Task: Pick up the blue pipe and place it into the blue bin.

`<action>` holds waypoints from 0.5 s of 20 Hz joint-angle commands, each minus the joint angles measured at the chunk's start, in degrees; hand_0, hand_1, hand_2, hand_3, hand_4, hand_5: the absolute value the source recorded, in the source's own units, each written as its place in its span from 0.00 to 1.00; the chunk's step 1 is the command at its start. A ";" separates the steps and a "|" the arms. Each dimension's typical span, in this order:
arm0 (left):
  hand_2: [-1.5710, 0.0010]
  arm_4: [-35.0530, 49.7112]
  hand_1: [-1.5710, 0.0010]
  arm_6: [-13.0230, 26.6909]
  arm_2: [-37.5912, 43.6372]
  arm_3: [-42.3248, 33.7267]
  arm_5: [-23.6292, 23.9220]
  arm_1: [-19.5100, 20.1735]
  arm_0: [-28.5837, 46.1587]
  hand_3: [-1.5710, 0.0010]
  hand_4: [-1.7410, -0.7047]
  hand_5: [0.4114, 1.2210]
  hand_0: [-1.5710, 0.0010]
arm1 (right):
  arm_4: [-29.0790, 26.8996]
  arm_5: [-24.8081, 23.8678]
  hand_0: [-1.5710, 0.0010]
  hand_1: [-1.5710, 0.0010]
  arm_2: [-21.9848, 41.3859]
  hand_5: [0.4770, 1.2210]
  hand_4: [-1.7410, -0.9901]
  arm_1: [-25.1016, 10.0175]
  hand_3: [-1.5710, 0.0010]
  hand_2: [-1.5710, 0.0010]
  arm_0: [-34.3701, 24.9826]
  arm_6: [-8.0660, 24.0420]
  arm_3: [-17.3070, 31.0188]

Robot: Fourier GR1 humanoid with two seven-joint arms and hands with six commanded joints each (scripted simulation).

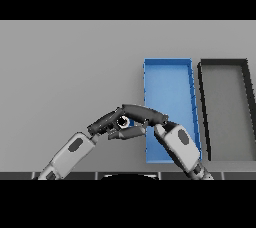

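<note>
Blue pipe [125,121], seemingly round-ended, between dark fingers [142,112].

There is one grey worktop [65,72]. On it sit two bins: one blue bin [167,79] and one black bin [225,107]. There is one blue pipe [126,122], and only a small bit of it shows. There are two arms, and each has one dark hand: one left hand [111,121] and one right hand [142,114].
</note>
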 commanded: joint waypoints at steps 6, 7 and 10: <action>0.97 0.18 0.96 4.27 0.47 0.08 0.54 0.03 -0.26 0.96 0.82 0.28 0.96 | 3.14 1.23 0.00 0.00 -1.16 1.00 0.33 1.44 0.00 0.00 0.22 -1.30 0.43; 0.97 0.86 0.97 4.27 0.81 0.25 0.19 0.14 -0.19 0.97 0.82 0.25 0.97 | 2.31 1.63 0.00 0.00 -1.69 1.00 0.33 1.41 0.00 0.00 0.31 -0.89 0.42; 0.99 1.35 0.98 5.41 0.42 0.25 0.60 -0.78 0.62 0.98 0.82 0.20 0.98 | 2.13 2.15 0.00 0.00 -2.16 1.00 0.34 2.87 0.00 0.00 0.57 0.19 0.38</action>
